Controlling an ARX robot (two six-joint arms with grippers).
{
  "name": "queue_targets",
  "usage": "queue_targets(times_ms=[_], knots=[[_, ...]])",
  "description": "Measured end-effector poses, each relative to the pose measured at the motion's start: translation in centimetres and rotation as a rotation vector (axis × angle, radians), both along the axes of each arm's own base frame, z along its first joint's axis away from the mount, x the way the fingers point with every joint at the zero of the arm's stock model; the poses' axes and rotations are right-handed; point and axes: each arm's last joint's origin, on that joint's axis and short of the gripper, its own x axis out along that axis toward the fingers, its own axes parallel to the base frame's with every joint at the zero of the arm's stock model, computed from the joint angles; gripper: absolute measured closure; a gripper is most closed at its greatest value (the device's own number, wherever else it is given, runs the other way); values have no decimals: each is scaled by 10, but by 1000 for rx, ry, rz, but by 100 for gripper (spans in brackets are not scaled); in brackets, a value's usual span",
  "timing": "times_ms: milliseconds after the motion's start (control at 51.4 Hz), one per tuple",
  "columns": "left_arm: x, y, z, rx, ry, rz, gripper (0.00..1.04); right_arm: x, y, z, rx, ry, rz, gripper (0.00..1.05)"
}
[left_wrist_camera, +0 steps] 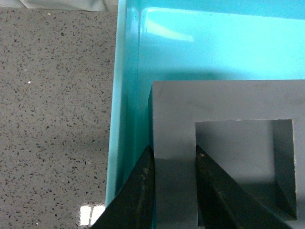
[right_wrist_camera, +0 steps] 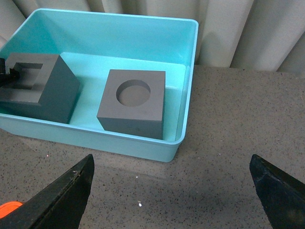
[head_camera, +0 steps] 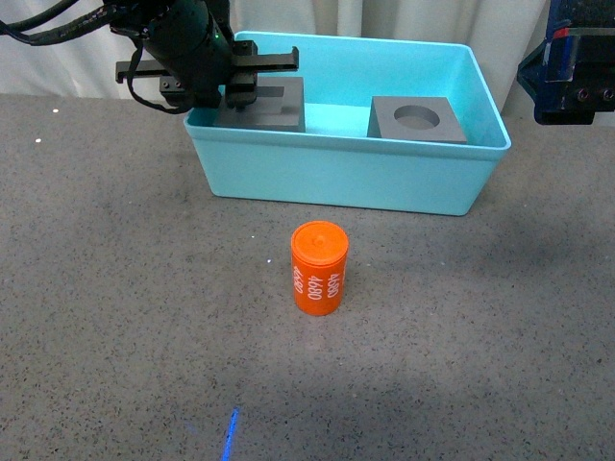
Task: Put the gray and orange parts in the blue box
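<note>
Gray speckled tabletop [head_camera: 115, 288] holds the blue box [head_camera: 346, 182], where our left gripper [head_camera: 240, 92] pinches a wall of the square-recess gray cube [head_camera: 283, 115], beside the round-recess gray cube [head_camera: 418, 121]. Our right gripper [right_wrist_camera: 170, 162] hangs spread wide. We see the orange cylinder [head_camera: 319, 267] standing outside, in front of the box, apart from both grippers.

box [head_camera: 346, 182] turquoise | square-recess cube [head_camera: 274, 108] gray | round-recess cube [head_camera: 418, 120] gray | cylinder [head_camera: 319, 269] orange (white numerals) | table [head_camera: 115, 288] speckled gray
</note>
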Motion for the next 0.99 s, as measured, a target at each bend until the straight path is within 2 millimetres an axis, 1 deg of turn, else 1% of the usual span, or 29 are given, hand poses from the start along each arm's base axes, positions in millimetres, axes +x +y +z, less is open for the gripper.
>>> queue_targets(times_ms=[19,156,311,331,408,467,525,544,603,661,680,719,739,778,797,875,992], knots=[[0,0,0,-1,0,-1,80,0,0,0,0,0,0,10],[1,-2,3,2,-8,4,64,0,0,0,0,0,0,10],[0,-6,9,-16,-38,3,36,0,0,0,0,0,1,10],[-2,-6,11,-22,-48,3,30,0,0,0,0,0,0,10],[-8,-5,22,-43,-93,5,16,0,0,0,0,0,0,10],[-18,-3,36,-61,-147,-15,5,0,0,0,0,0,0,10],[-28,-1,48,-71,-210,-20,7,0,0,0,0,0,0,10],[-34,0,55,-78,-238,-16,7,0,0,0,0,0,1,10],[-49,3,66,-96,-287,-5,7,0,0,0,0,0,1,10],[-70,7,76,-119,-342,13,7,0,0,0,0,0,1,10],[-80,9,79,-129,-361,21,7,0,0,0,0,0,1,10],[-94,11,81,-145,-378,12,7,0,0,0,0,0,1,10],[-104,13,84,-152,-409,7,7,0,0,0,0,0,0,10],[-117,16,85,-161,-433,4,7,0,0,0,0,0,0,10],[-127,17,85,-161,-443,3,7,0,0,0,0,0,0,10],[-154,24,79,-155,-440,7,7,0,0,0,0,0,1,10],[-185,35,69,-139,-423,46,7,0,0,0,0,0,1,10]])
